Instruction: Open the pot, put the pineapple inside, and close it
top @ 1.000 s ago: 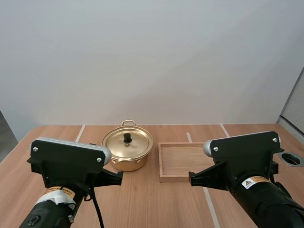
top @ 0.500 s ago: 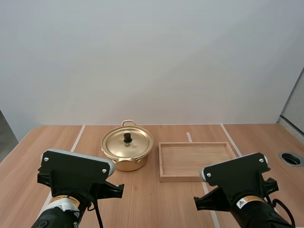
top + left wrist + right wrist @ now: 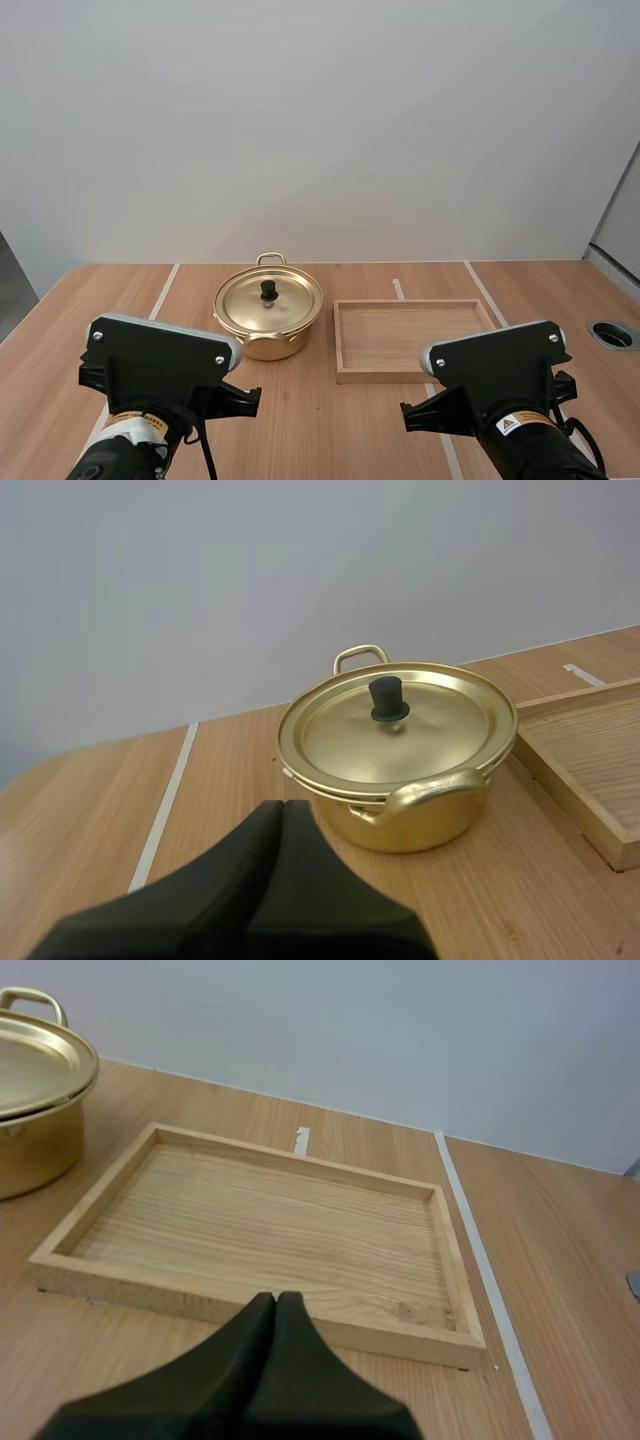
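L end effector (image 3: 283, 815) clenched, empty, near pot (image 3: 420, 825), lid (image 3: 420, 720) apparently seated; R end effector (image 3: 276, 1305) clenched beside tray (image 3: 260, 1210).

Wooden table (image 3: 320, 420): gold pot (image 3: 268, 322) (lid (image 3: 288, 302) on) beside wooden tray (image 3: 410, 335), not touching.

Wood-grain counter (image 3: 320, 420), light brown, is crossed by pale strips (image 3: 168, 281) laid front to back. A round grey grommet (image 3: 613, 335) is set in near its right edge. A plain off-white wall (image 3: 320, 130) is seen directly behind, unmarked. A grey panel (image 3: 622, 220) is seen at far right, a darker grey surface (image 3: 10, 280) at far left. Lighting is even, shadows soft.
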You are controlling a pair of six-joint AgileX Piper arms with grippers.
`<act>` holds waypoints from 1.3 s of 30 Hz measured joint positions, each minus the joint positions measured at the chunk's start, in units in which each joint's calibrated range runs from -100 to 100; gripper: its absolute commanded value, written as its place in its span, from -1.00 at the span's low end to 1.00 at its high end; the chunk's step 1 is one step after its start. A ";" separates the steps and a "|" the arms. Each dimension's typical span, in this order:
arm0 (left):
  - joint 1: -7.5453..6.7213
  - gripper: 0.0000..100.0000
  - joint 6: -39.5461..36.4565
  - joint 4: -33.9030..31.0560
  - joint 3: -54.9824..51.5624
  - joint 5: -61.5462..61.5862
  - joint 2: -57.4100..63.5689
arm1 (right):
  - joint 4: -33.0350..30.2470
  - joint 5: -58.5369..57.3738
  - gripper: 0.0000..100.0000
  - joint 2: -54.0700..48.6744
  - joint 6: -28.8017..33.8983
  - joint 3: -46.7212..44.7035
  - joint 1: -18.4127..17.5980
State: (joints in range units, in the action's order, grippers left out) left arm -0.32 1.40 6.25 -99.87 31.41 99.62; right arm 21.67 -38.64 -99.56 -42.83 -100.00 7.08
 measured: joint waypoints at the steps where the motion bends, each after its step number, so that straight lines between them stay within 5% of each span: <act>1: 0.00 -0.99 0.00 0.00 0.00 0.00 0.00 | 0.61 0.95 -1.00 0.00 0.00 0.00 -0.23; 8: 0.00 -0.99 0.00 0.00 0.00 0.00 0.00 | -6.10 4.60 -1.00 0.00 0.58 0.00 -5.20; 15: 0.00 -0.99 0.00 0.00 0.00 0.00 0.00 | -20.31 6.15 -1.00 0.00 22.44 0.00 -9.81; 26: 0.00 -0.99 0.00 0.00 0.00 0.00 0.00 | -22.07 6.35 -1.00 0.00 34.20 0.00 -9.98; 39: 0.00 -0.99 0.00 0.00 0.00 0.00 0.00 | -22.07 6.35 -1.00 0.00 35.19 0.00 -9.98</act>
State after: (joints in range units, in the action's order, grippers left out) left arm -0.32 1.40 6.25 -99.87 31.41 99.62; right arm -0.40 -32.29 -99.56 -7.63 -100.00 -2.89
